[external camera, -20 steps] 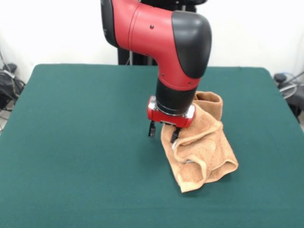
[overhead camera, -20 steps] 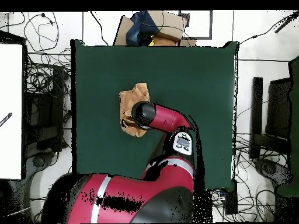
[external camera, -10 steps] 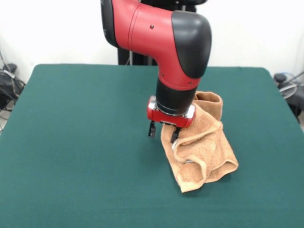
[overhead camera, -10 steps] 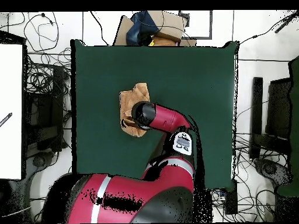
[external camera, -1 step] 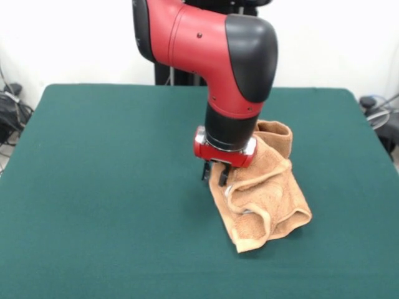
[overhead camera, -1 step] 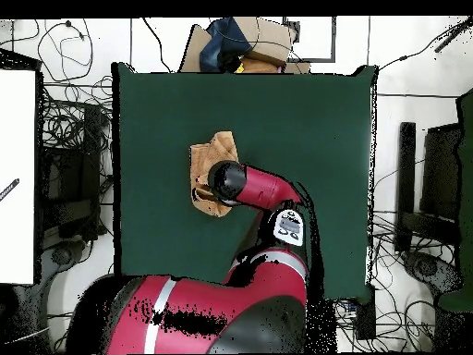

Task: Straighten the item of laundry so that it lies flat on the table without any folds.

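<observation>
In the front view the gripper (external camera, -1 step: 214, 175) hangs low over the table (external camera, -1 step: 100, 187), right at the towel's (external camera, -1 step: 265, 190) left edge, so the cloth lies almost wholly to the gripper's right and slightly toward the table's near edge. Its fingers look drawn close together on the towel's left hem, though the wrist hides much of the contact, so I judge it pinched rather than see it plainly. The towel sits right of the table's centre, well clear of every edge, bunched in thick folds with one end humped up behind the wrist. Its long axis runs from that far end, nearer the far edge, down to a corner pointing at the near edge. Overhead, the towel (overhead camera, -1 step: 211, 176) is partly under the arm. Pulling the hem toward the table's left edge looks likeliest to open the folds.
</observation>
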Controlling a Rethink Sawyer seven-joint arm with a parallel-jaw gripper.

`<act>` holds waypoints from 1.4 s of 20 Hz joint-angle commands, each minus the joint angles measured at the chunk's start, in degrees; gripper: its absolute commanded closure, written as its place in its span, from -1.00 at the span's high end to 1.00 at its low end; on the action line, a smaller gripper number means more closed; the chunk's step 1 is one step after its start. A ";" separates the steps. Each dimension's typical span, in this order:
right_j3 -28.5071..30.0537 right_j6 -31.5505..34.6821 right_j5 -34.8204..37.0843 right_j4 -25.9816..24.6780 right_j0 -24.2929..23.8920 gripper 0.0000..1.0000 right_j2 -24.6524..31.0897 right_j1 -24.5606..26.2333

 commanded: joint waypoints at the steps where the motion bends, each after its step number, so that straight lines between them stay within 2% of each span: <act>1: 3.38 8.65 -2.90 -0.23 -0.81 -1.00 6.93 2.37; 12: 4.08 8.22 -1.70 -0.28 -1.70 -1.00 7.32 1.86; 23: 2.91 7.09 3.47 -0.27 -2.85 -1.00 7.32 1.51; 28: 0.14 10.04 11.38 0.40 0.22 -1.00 3.52 0.68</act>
